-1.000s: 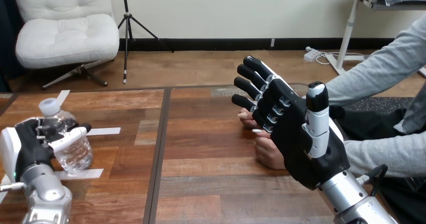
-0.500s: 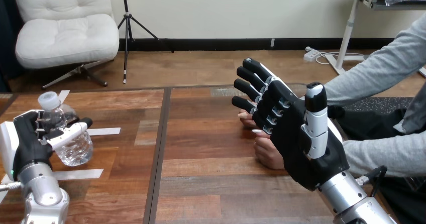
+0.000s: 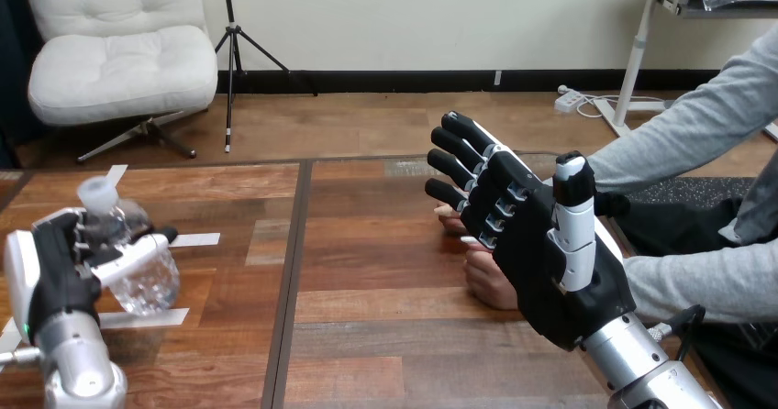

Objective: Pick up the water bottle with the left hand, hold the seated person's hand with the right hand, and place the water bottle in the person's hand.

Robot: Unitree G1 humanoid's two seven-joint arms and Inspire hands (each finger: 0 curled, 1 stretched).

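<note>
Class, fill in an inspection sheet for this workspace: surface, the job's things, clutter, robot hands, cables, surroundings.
Surface: wooden table, planked.
Job's things: water bottle, capped and tilted, in the left robot hand; person's hand on the table at the right.
Clutter: white tape strips on the table by the bottle.
Robot hands: left robot hand curled round the water bottle; right robot hand open, fingers straight, in front of the person's hand, contact unclear.
Cables: white cable by a power strip on the floor at the back right; black cable at the right robot hand's wrist.
Surroundings: person's sleeves coming in from the right edge.
</note>
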